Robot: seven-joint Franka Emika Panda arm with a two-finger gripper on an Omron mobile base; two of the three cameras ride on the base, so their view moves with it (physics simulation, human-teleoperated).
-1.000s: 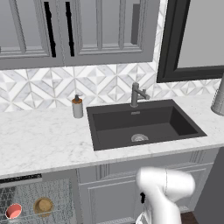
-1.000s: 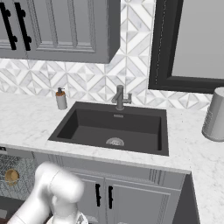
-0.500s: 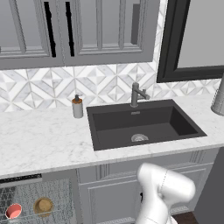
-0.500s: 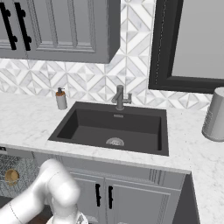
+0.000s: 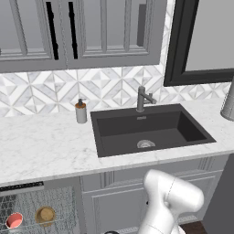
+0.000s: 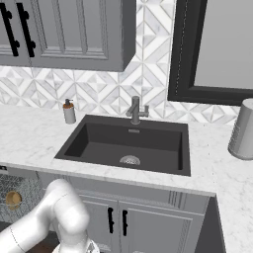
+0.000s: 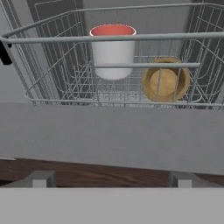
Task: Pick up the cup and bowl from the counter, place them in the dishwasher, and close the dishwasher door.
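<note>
I see the cup (image 7: 112, 52) standing upright in the dishwasher's wire rack (image 7: 57, 78), salmon rim up, and the bowl (image 7: 165, 80) just beside it on the right of the hand view, tipped on edge so its hollow faces my camera. Both sit beyond the rack's front rail. The pincer (image 7: 111, 180) hangs low and well short of them, its jaws spread wide with nothing between; the two finger tips (image 7: 38, 179) show at the bottom of the hand view. Between the tips and the rack lies the dishwasher door (image 7: 109, 133), a flat grey panel stretching across the whole picture, with a strip of dark wood floor (image 7: 100, 175) nearer me. From the left base view the cup (image 5: 14, 220) and bowl (image 5: 45, 215) sit side by side in the rack under the edge of the marble surface (image 5: 41, 146), left of the sink (image 5: 146, 130).
</note>
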